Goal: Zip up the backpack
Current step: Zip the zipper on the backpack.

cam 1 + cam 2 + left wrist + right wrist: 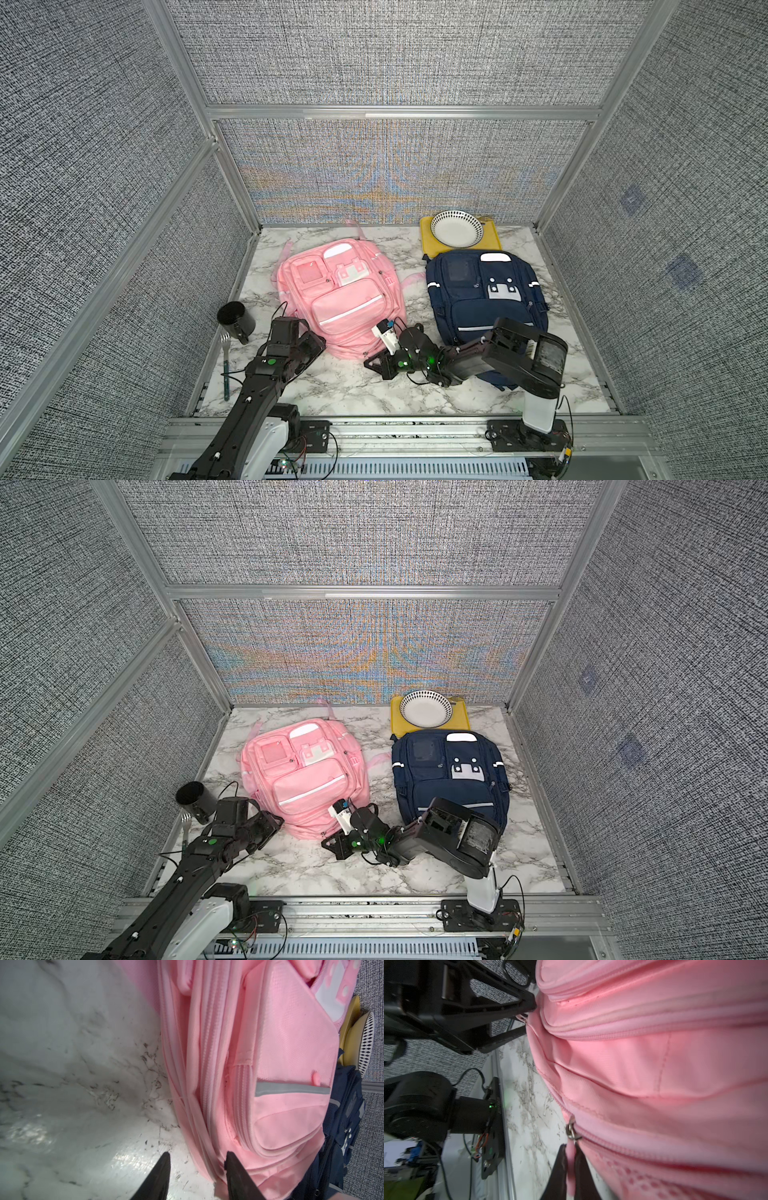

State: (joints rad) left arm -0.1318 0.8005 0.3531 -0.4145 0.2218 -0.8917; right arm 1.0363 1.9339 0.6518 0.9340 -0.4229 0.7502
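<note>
A yellow tray (428, 246) at the back of the table (353, 390) carries a white bowl (456, 229) with a black-patterned rim; the bowl shows only its white inside. Near the left edge stands a black cup (235, 321), its mouth too dark to see into, with a fork (225, 365) lying just beside it. Print on a black mount plate (497, 1105) is too blurred to read.

The pink backpack (336, 291) lies flat on its back at the table's middle-left, and a navy backpack (482, 291) lies just beside it to the right, its top touching the tray.

The left arm stretches forward low. The left tool (197, 1159) is at the pink backpack's near left corner, its jaws moderately apart and holding nothing: one finger is against the pink fabric, the other over bare table.

The right arm folds across from its base. Its wrist is close to the table and the right tool (570, 1147) is at the pink backpack's near edge. The jaws are pinched narrow on the pink zipper pull (571, 1164), just below the metal slider (572, 1130).
</note>
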